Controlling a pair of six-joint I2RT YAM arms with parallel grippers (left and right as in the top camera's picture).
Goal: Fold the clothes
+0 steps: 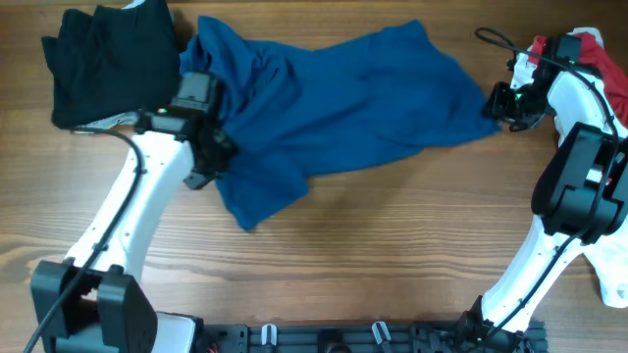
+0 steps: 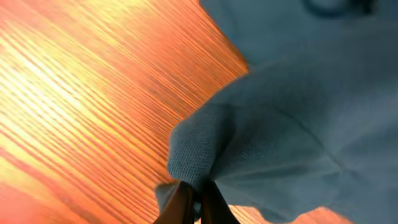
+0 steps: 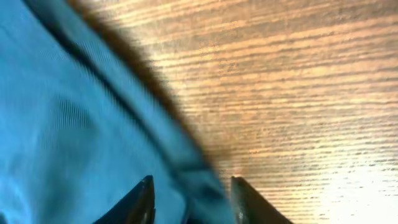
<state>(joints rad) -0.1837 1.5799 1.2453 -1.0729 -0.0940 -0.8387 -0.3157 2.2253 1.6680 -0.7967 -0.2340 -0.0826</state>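
The clothes in play are a large deep-blue shirt [image 1: 343, 98], spread crumpled across the table's far middle. My left gripper [image 1: 211, 162] sits at the shirt's left side, shut on a bunched fold of the blue fabric [image 2: 298, 112], which shows pinched between the left gripper's [image 2: 198, 200] closed tips. My right gripper [image 1: 494, 106] is at the shirt's right end. In the right wrist view the right gripper [image 3: 192, 183] has its jaws apart, straddling the blurred edge of the shirt [image 3: 74, 112] on the wood.
A black garment [image 1: 103, 64] lies bunched at the far left, touching the shirt. A red-and-white garment [image 1: 601, 54] lies at the far right behind my right arm. A pale cloth [image 1: 613, 284] shows at the right edge.
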